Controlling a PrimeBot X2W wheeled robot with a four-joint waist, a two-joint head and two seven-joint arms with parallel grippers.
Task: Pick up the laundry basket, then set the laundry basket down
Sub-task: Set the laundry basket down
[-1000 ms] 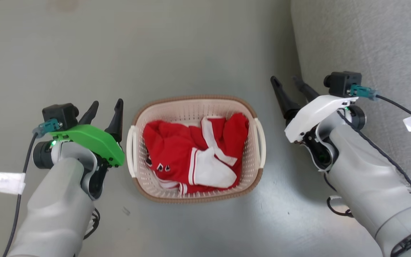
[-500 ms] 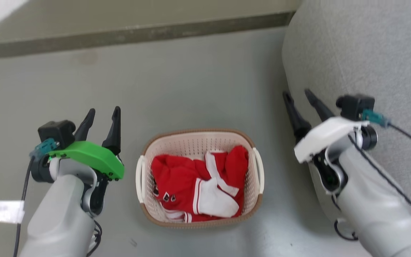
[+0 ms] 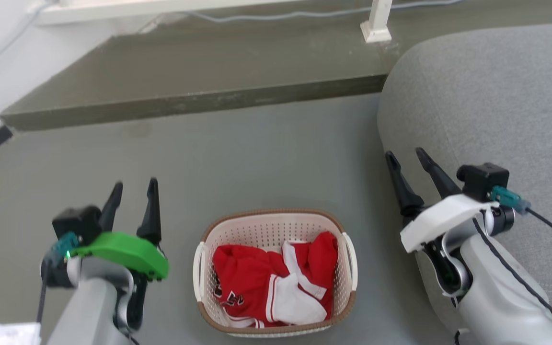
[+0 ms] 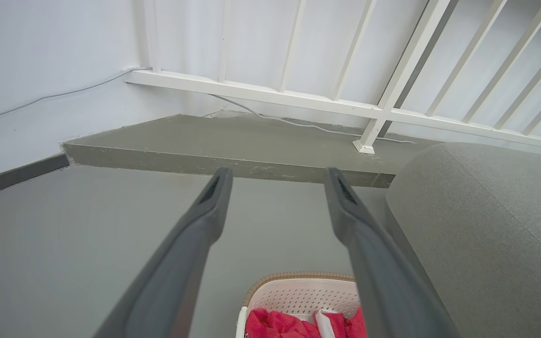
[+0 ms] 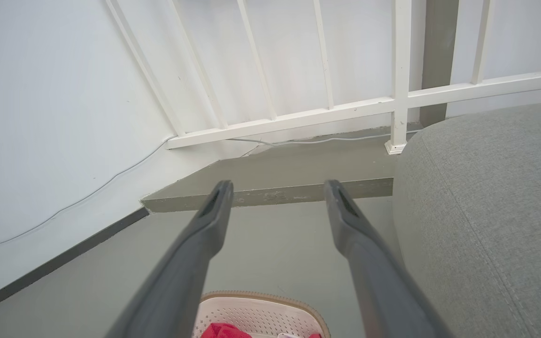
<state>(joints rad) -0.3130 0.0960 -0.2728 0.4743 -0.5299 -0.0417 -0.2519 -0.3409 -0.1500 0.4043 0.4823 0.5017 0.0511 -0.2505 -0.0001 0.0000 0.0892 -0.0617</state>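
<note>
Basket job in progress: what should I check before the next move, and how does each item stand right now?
1. Left gripper open and empty: ok.
2. Right gripper open and empty: ok.
3. Laundry basket upright on the floor, between the grippers: ok.
4. Left handle and right handle uncovered: ok.
5. Red and white clothing lying inside the basket: ok.
6. Right gripper's clearance from the grey sofa: cannot tell.
</note>
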